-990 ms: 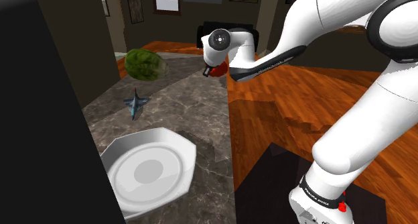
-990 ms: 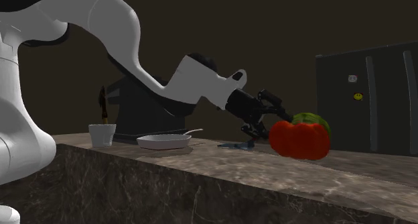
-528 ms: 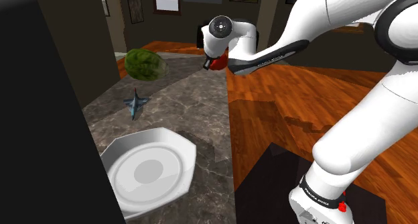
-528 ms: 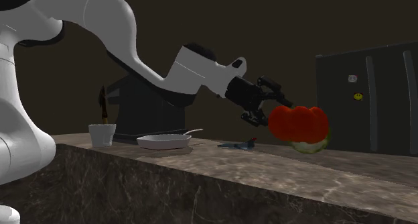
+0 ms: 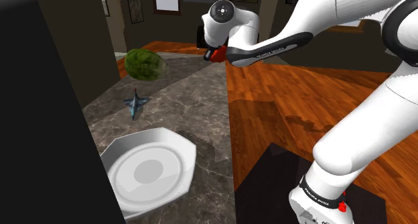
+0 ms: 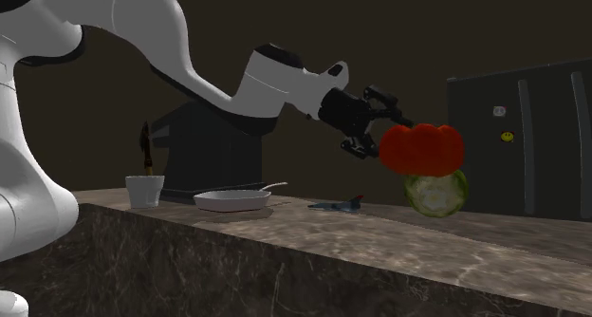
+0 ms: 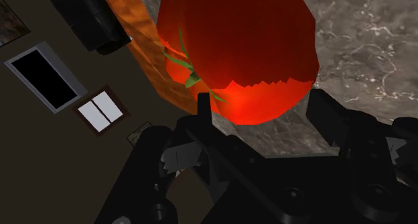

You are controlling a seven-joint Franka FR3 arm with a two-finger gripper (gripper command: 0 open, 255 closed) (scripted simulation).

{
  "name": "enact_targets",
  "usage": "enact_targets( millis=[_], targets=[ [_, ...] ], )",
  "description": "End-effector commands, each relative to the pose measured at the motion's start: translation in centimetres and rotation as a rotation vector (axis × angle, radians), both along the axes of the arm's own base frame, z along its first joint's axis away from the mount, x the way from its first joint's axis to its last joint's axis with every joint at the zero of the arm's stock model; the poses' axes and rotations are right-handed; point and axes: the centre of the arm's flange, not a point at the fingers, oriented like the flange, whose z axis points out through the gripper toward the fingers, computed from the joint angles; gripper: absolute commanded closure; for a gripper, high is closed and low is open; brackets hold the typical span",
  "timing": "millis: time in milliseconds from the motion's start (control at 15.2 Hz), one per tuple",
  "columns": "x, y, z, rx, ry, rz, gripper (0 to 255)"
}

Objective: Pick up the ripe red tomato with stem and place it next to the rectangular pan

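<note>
And there's the red tomato [image 6: 422,147], up in the air and clear of the counter [image 6: 379,239]. The black gripper [image 6: 382,135] has it, with the fingers clamped on it from either side. In the wrist view we're right on top of it: a big glossy red tomato [image 7: 238,51] with its green stem [image 7: 187,72] turned toward the camera, the gripper [image 7: 261,125] hugging its near end, and veined grey stone behind.

In the second exterior view, the tomato hangs directly above a round green fruit [image 6: 435,192] that sits on the counter. We can't tell whether the two touch.

From the shoulder view we catch only a sliver of red tomato [image 5: 215,53] under the white wrist. It's at the far end of the counter [image 5: 181,108], over the edge where stone meets the wood floor [image 5: 301,102]. The round green fruit [image 5: 145,64] lies to the shoulder view's left of it.

Moving nearer the stand, a small blue toy jet [image 5: 137,104] rests mid-counter, and then we come to the white pan [image 5: 151,169], well apart from the tomato.

In the second exterior view the order runs the same way. The toy jet [image 6: 334,206] lies between the fruit and the white pan [image 6: 232,199], with a white cup [image 6: 144,190] further to that view's left and a dark fridge [image 6: 531,139] at its right.
</note>
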Motion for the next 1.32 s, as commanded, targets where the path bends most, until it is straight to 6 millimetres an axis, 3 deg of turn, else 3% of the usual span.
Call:
enact_targets(
  millis=[0, 132, 1254],
  targets=[
    [0.1, 0.0, 1.1, 0.000, 0.000, 0.000, 255],
    [0.1, 0.0, 1.9, 0.000, 0.000, 0.000, 255],
    [-0.2, 22.4, 2.0, 0.000, 0.000, 0.000, 255]
  ],
)
